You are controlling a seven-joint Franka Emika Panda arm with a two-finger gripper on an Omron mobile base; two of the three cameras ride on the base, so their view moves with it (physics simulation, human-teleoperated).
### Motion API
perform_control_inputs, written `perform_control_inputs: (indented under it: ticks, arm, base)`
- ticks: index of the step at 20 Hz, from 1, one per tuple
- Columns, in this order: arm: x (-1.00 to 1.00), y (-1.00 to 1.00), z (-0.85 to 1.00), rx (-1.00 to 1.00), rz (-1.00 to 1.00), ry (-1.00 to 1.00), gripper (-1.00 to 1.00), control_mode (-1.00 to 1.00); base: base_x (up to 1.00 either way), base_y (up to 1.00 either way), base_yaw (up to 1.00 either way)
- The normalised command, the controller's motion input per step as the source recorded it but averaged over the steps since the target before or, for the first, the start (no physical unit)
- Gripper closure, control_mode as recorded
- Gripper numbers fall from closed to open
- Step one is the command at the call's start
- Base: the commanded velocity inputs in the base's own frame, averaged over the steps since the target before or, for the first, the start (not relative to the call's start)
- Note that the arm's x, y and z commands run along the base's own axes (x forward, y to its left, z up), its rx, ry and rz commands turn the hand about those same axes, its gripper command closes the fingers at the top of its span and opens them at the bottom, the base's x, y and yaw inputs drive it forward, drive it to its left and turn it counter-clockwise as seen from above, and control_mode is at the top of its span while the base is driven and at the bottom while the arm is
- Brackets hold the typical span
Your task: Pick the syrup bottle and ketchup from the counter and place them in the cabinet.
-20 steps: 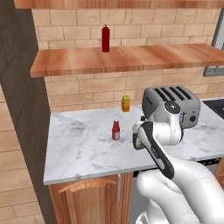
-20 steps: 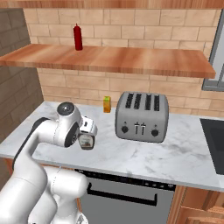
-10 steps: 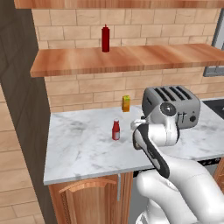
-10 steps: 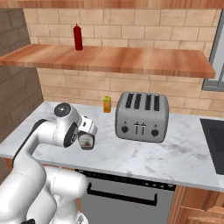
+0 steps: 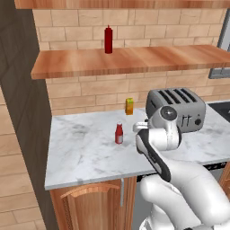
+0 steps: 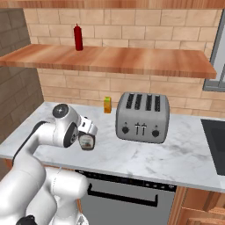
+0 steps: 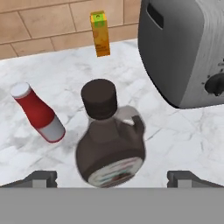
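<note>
The syrup bottle (image 7: 109, 140), dark brown with a black cap and pale label, stands on the marble counter (image 7: 175, 131) right under my hand. My gripper (image 7: 113, 179) is open, with its two fingertips (image 7: 40, 178) wide apart on either side of the bottle and not touching it. From the right base view the syrup bottle (image 6: 87, 142) sits just under the white hand (image 6: 90, 128). The ketchup (image 7: 39, 114), small and red with a white cap, stands beside the syrup; it is also seen as the ketchup (image 5: 119, 134) left of my arm. Above hangs the wooden cabinet shelf (image 5: 134, 60).
A grey toaster (image 6: 143, 116) stands close on the right of the syrup. A small yellow carton (image 5: 129, 106) is at the brick wall. A tall dark-red bottle (image 5: 108, 39) stands on the shelf. A dark cooktop (image 6: 215, 140) lies at the far right.
The arm has shifted slightly left and the hand has sunk a little toward the syrup bottle. The jaws have stayed wide open.
</note>
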Motion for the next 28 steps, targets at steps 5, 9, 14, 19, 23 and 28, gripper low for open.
perform_control_inputs:
  ticks: [5, 9, 14, 19, 23, 28]
  arm:
    - [0.13, 0.00, 0.00, -0.01, -0.01, 0.00, -1.00, -1.00]
    - [0.18, 0.00, 0.00, 0.00, 0.00, 0.00, -1.00, -1.00]
    - [0.20, 0.00, -0.04, 0.00, 0.00, 0.00, -1.00, -1.00]
    - [0.23, 0.00, -0.05, 0.00, 0.00, 0.00, -1.00, -1.00]
    - [0.24, 0.00, -0.06, 0.00, 0.00, 0.00, -1.00, -1.00]
    - [0.22, 0.00, -0.11, -0.01, 0.00, 0.00, -1.00, -1.00]
  base:
    - [0.00, 0.00, 0.00]
    - [0.00, 0.00, 0.00]
    - [0.00, 0.00, 0.00]
    - [0.00, 0.00, 0.00]
    - [0.00, 0.00, 0.00]
    - [0.00, 0.00, 0.00]
